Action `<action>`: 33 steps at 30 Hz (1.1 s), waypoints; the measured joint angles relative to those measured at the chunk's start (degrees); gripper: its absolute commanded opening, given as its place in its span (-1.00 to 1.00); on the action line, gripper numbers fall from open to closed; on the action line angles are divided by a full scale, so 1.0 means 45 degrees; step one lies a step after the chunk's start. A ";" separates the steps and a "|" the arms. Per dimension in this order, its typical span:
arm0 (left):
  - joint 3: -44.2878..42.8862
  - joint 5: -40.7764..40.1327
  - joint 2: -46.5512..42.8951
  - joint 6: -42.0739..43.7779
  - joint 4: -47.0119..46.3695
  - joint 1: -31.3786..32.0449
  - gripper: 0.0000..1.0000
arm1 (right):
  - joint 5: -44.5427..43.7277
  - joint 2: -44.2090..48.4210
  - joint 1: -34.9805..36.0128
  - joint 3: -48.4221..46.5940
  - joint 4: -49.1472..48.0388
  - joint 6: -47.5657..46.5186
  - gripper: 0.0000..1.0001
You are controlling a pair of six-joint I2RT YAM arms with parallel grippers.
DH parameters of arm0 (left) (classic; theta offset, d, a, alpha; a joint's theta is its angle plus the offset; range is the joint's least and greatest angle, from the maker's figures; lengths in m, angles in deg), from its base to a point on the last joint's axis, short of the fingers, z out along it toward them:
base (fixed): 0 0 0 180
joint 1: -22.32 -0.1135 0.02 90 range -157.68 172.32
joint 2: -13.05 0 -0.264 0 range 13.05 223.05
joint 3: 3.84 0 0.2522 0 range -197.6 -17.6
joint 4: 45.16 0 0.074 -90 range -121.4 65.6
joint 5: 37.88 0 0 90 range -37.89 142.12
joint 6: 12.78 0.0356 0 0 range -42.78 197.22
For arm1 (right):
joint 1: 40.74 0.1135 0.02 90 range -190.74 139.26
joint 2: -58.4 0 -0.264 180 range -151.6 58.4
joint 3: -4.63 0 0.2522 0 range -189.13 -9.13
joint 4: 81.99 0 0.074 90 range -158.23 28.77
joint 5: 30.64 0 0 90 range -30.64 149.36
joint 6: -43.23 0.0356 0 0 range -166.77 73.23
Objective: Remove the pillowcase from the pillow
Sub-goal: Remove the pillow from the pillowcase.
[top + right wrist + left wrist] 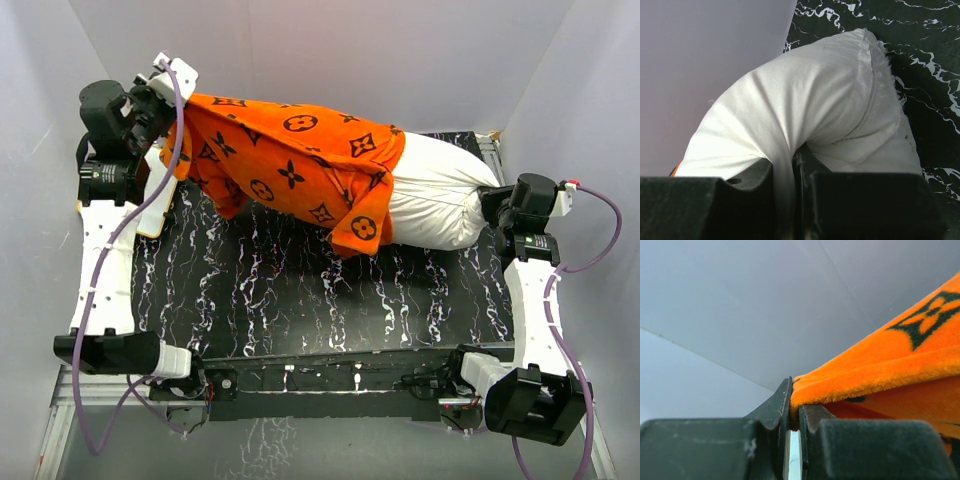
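Pinching the far-left edge of the pillowcase (pixel 290 165), the left gripper (pixel 168 118) is pressed together on orange plush. Its wrist view shows a folded hem nipped between the pads, with the cloth running off to the right, taut. This gripper sits high at the back-left corner of the bench (pixel 300 300).

Pillowcase: bright orange, dark brown flower and circle motifs, fuzzy nap. It covers only the left part of the bundle. Its open end lies bunched about mid-bench, the hem sagging toward the near side.

Pillow (pixel 435 205): plain white and plump. Its bare right part sticks out of the open end and is held up off the bench toward the back right.

At the far right, the right gripper (pixel 492 205) is clamped on a wad of white pillow cloth, a seam just beyond it.

The long axis runs left to right, with one gripper at each end. Judgement: the next pull turns on this line, the left arm drawing the cover leftward, away from the right anchor. Risk: the plush could slip from the narrow pinch.
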State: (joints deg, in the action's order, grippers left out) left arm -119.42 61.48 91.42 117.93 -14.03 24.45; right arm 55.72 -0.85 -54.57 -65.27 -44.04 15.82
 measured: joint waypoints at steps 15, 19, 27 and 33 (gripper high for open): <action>0.0942 0.6105 0.0913 -0.2875 0.2268 -0.7728 -1.00 | 0.1428 -0.0131 0.0063 0.1005 -0.0170 0.0782 -0.84; 0.1574 0.6300 0.0117 -0.2977 0.2637 -0.6994 -0.84 | 0.0928 -0.0185 -0.0160 0.1025 -0.0189 0.0758 -0.84; 0.2395 0.6688 -0.0743 -0.1326 0.5076 -0.2730 0.94 | -0.0398 0.0024 -0.1122 0.2521 -0.2535 0.0311 -0.84; 0.2419 0.6538 0.0607 -0.0661 0.6465 -0.1253 0.94 | 0.0573 0.0175 -0.1073 0.4114 -0.6173 -0.0238 -0.84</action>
State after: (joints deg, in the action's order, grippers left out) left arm -108.54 90.90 94.15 114.96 15.06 18.81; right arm 58.30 -0.06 -59.40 -46.76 -71.82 14.74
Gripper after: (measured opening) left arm 0.970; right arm 0.128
